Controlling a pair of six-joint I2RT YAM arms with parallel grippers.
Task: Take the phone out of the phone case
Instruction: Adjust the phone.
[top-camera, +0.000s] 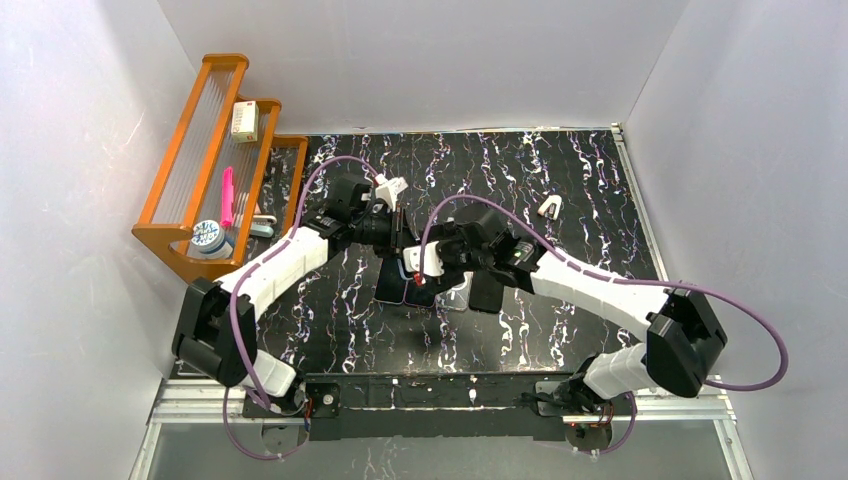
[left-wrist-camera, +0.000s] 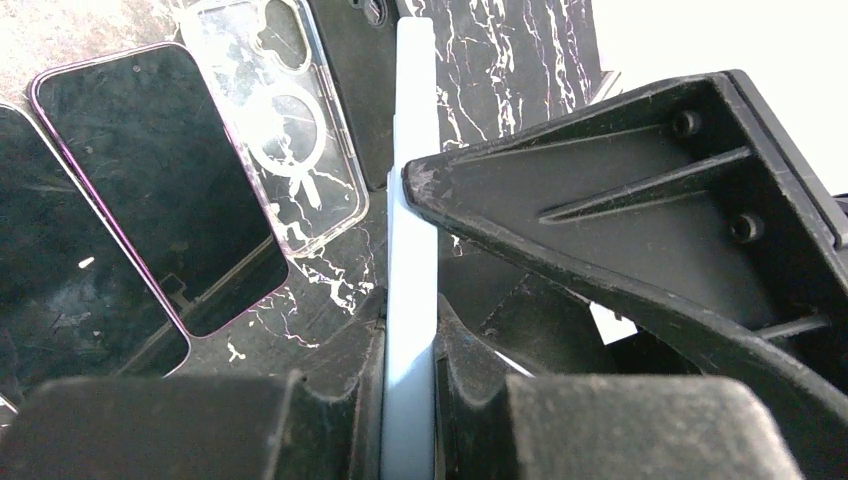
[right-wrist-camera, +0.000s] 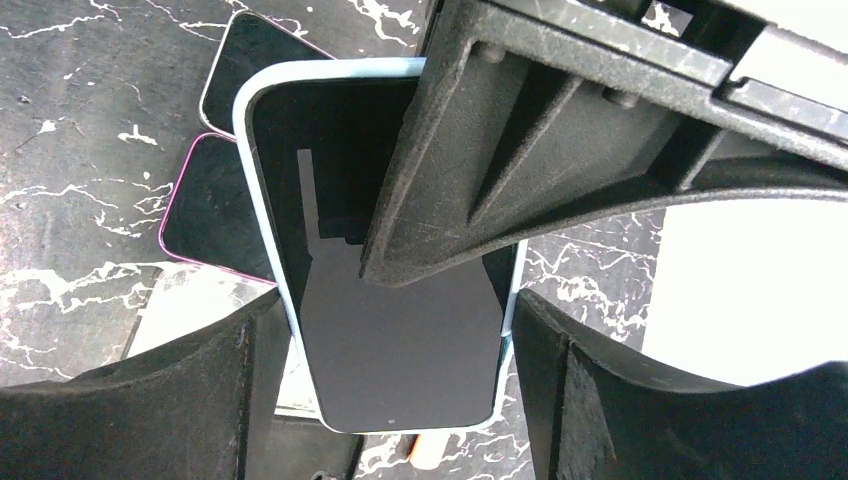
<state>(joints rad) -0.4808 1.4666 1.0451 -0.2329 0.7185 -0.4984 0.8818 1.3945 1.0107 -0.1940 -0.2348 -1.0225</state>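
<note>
Left tool (left-wrist-camera: 410, 340) clamped tight across screen and back of the phone (right-wrist-camera: 400, 350); right tool (top-camera: 432, 265) spread wide, pinching the pale-blue case (left-wrist-camera: 415, 150) by its long sides. Both hold it above surface (top-camera: 560, 180) centre. Rim probably flexible, glass slick, fragile: peel from a corner.
</note>
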